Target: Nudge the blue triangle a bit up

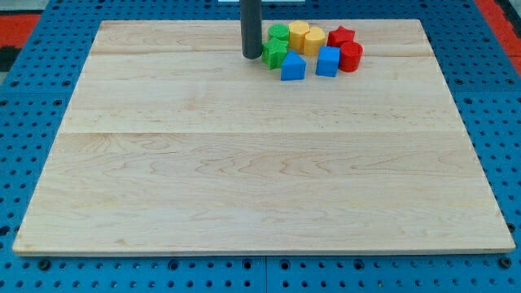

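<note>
Right now my tip (251,55) sits just left of the green block (274,54), not below the blue triangle (293,67); no gripper fitted to report.

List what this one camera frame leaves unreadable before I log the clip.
- Camera view, my tip: whether it touches the green block beside it; the gap is too small to judge.
- The rod's upper part and the arm: cut off by the view's top edge.
- Rear green block and yellow blocks: shapes partly hidden by the blocks in front.
- Blue triangle: its back face, hidden from this angle.
</note>
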